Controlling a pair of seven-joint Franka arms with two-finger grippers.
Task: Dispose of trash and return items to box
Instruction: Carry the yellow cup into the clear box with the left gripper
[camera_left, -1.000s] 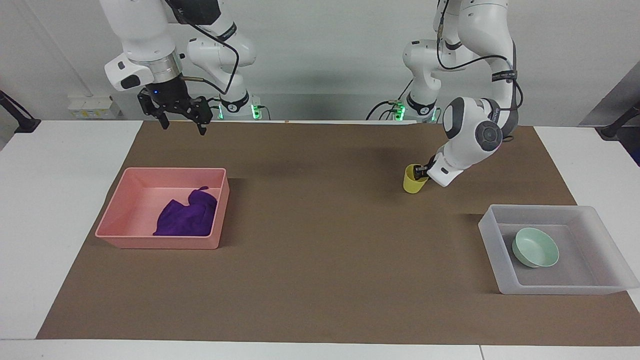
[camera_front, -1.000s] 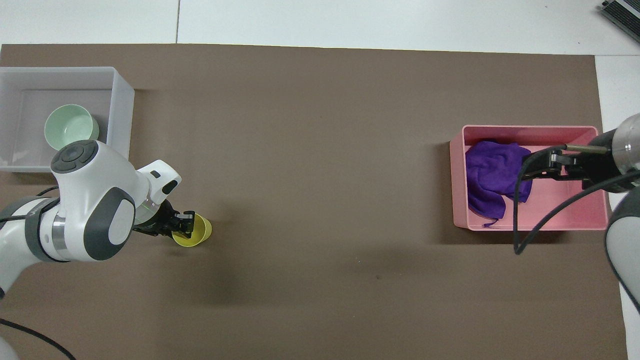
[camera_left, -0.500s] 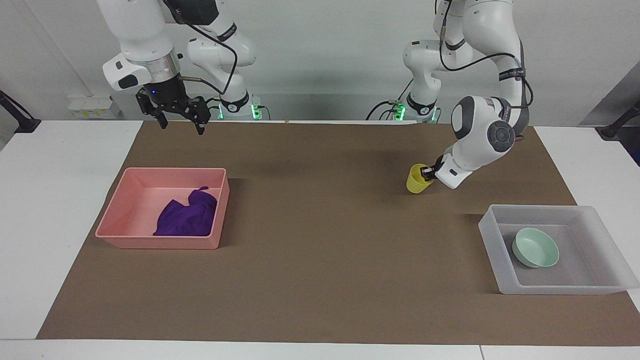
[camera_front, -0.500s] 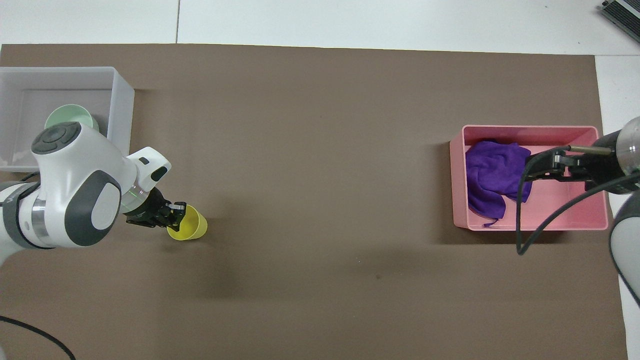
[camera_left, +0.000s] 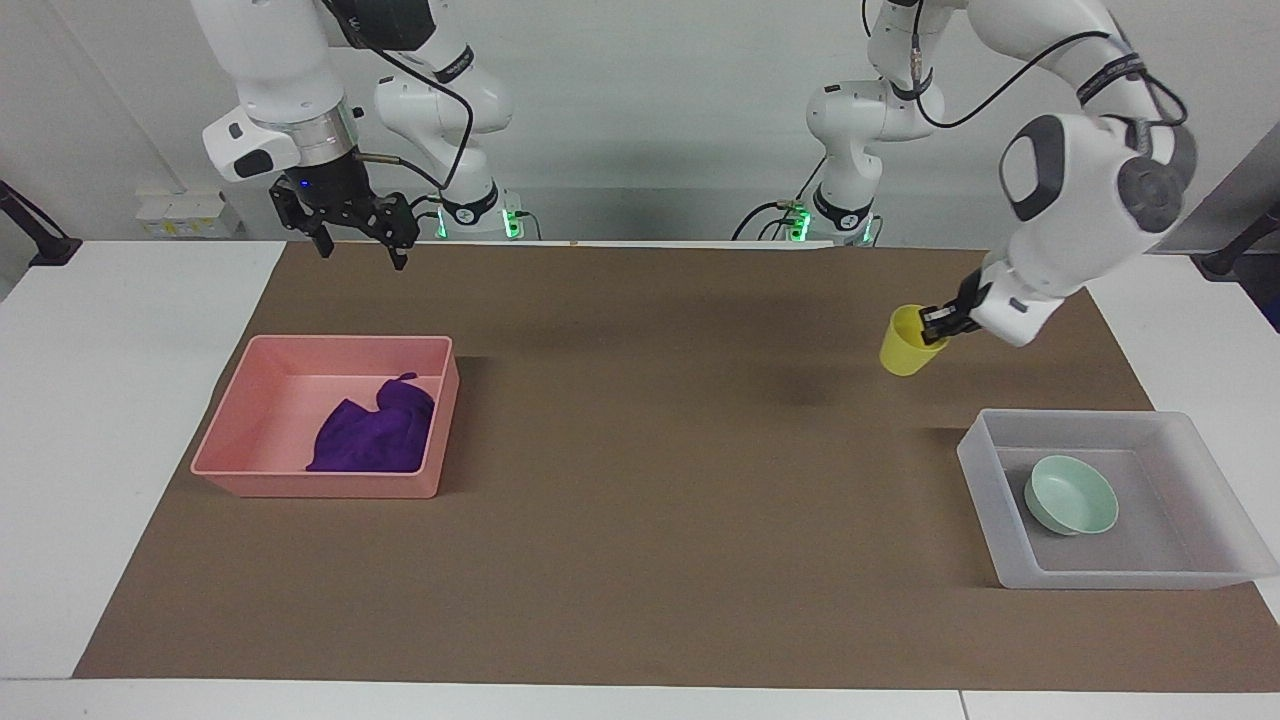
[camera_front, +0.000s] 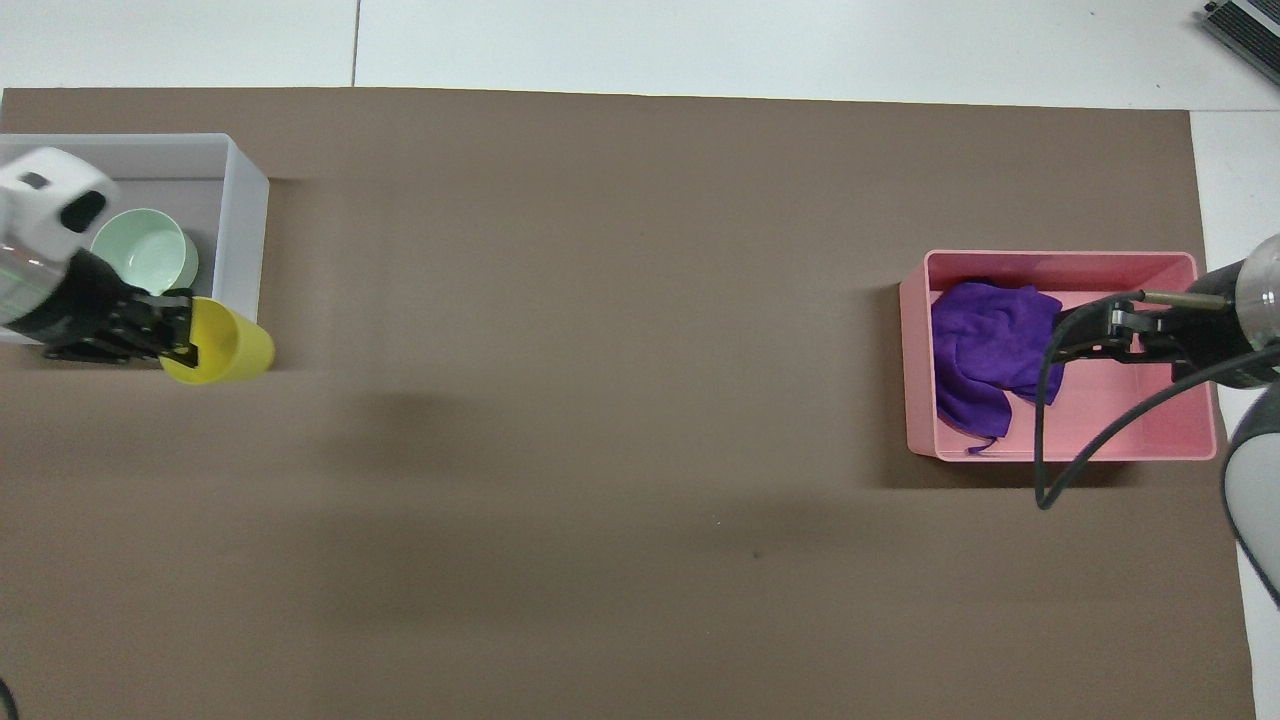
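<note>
My left gripper (camera_left: 935, 322) is shut on the rim of the yellow cup (camera_left: 908, 342) and holds it tilted in the air over the mat, by the corner of the translucent box (camera_left: 985, 470) nearest the robots. In the overhead view the cup (camera_front: 220, 343) and left gripper (camera_front: 180, 335) overlap that corner of the box (camera_front: 245, 200). The pale green bowl (camera_left: 1070, 495) sits in the box and shows from above too (camera_front: 145, 250). The purple cloth (camera_left: 375, 430) lies in the pink tray (camera_left: 320, 487). My right gripper (camera_left: 362, 250) is open and empty, raised high, waiting.
A brown mat (camera_left: 640, 520) covers most of the white table. The pink tray (camera_front: 1060, 262) stands toward the right arm's end, the box toward the left arm's end. From above, the right gripper (camera_front: 1095, 332) overlaps the pink tray and the cloth (camera_front: 985, 350).
My left gripper has lifted the yellow cup off the mat and carried it toward the box at the left arm's end. The right arm has barely moved.
</note>
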